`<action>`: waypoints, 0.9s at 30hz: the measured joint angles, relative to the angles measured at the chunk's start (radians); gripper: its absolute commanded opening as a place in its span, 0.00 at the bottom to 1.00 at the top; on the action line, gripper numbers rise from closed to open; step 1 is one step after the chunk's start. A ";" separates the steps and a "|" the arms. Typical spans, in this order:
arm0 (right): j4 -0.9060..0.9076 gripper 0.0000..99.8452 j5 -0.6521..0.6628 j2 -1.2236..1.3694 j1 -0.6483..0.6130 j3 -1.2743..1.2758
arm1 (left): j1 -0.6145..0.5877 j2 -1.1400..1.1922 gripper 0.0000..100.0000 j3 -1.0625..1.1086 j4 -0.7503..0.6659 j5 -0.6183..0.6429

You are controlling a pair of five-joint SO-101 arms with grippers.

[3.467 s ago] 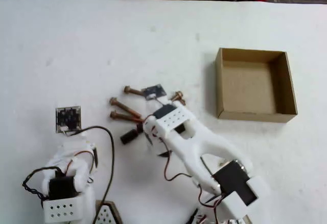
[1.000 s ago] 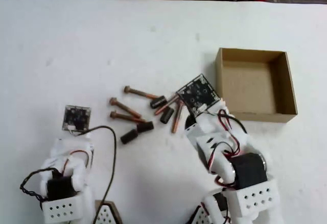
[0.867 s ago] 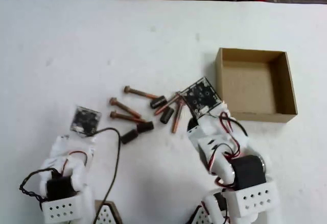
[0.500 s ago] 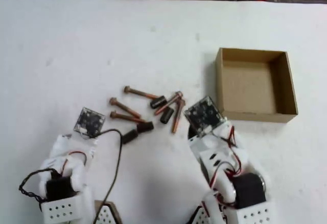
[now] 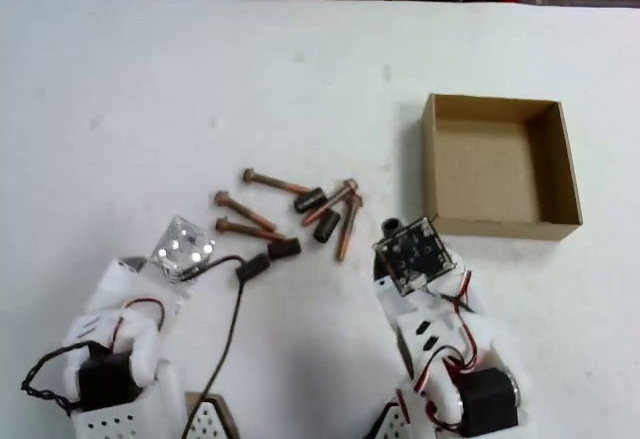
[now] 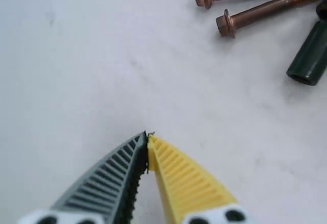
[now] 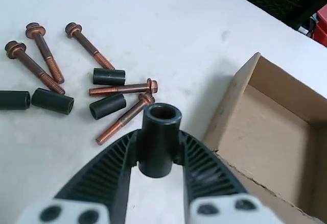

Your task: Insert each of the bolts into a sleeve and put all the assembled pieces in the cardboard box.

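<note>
My right gripper is clamped on a sleeve just near the box's left corner. The loose bolts lie left and slightly farther away. My left gripper, tips together and empty, sits nearer the leftmost pair, whose heads point toward it.

Five copper-coloured bolts lay on the table, with four black sleeves among them. A fifth sleeve was clamped in the right gripper, making five sleeves in all. There was one cardboard box.
</note>
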 measured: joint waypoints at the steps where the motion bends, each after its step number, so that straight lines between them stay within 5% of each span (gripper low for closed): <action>1: -0.009 0.02 -0.012 -0.011 0.008 0.015 | 0.000 0.000 0.02 -0.009 0.000 -0.014; 14: -0.071 0.02 -0.117 -0.008 0.068 0.074 | 0.000 0.041 0.02 -0.229 0.046 -0.032; 18: -0.123 0.02 -0.117 -0.006 0.100 0.133 | 0.021 0.224 0.02 -0.362 0.046 -0.018; 27: -0.166 0.02 -0.117 -0.006 0.144 0.155 | 0.278 0.769 0.02 -0.621 0.046 0.072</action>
